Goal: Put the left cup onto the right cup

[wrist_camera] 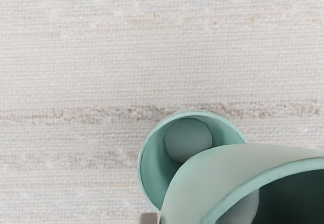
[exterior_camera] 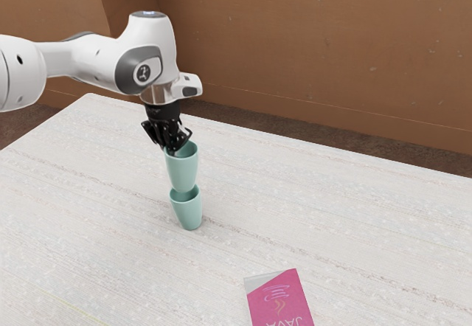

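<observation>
Exterior view first: my gripper (exterior_camera: 174, 146) points straight down with its fingers closed narrowly on the rim of the left cup (exterior_camera: 182, 170). They pinch the wall at the side nearest my wrist, so the cup hangs from that one edge. Its long axis runs down from my fingers, close to vertical, mouth up. Directly beneath it the right cup (exterior_camera: 187, 209) stands upright on the table (exterior_camera: 332, 215), also mouth up. The hanging cup's base meets the standing cup's mouth, and I cannot tell whether it has entered or only touches the rim.

From the wrist view, the right cup (wrist_camera: 152, 158) opens below my hand with its inner floor visible, and the left cup (wrist_camera: 228, 178) overlaps one side of that mouth. I judge the two axes are not quite in line, so any release depends on whether the base sits inside the rim. A pink packet (exterior_camera: 280, 304) lies well apart from my fingers.
</observation>
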